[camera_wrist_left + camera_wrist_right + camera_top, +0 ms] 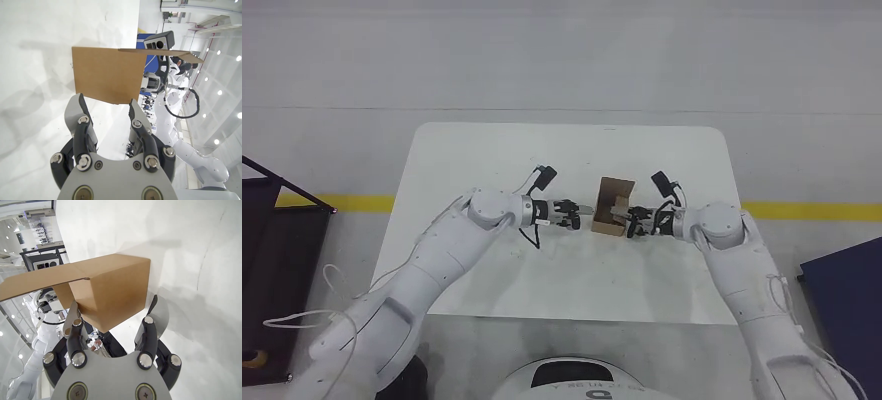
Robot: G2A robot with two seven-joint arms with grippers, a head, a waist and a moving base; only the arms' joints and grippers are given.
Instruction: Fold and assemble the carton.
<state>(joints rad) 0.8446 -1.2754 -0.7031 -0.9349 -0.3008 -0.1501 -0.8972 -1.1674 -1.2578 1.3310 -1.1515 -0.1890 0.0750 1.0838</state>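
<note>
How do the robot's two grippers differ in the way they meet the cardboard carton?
The left gripper faces one flat wall of the carton, its fingertips at that wall's near edge; the right gripper faces a corner, the carton's body reaching between its fingers. Whether the left gripper touches is unclear; the right gripper seems to have one finger against the cardboard. Both are open, on opposite sides of the carton.
</note>
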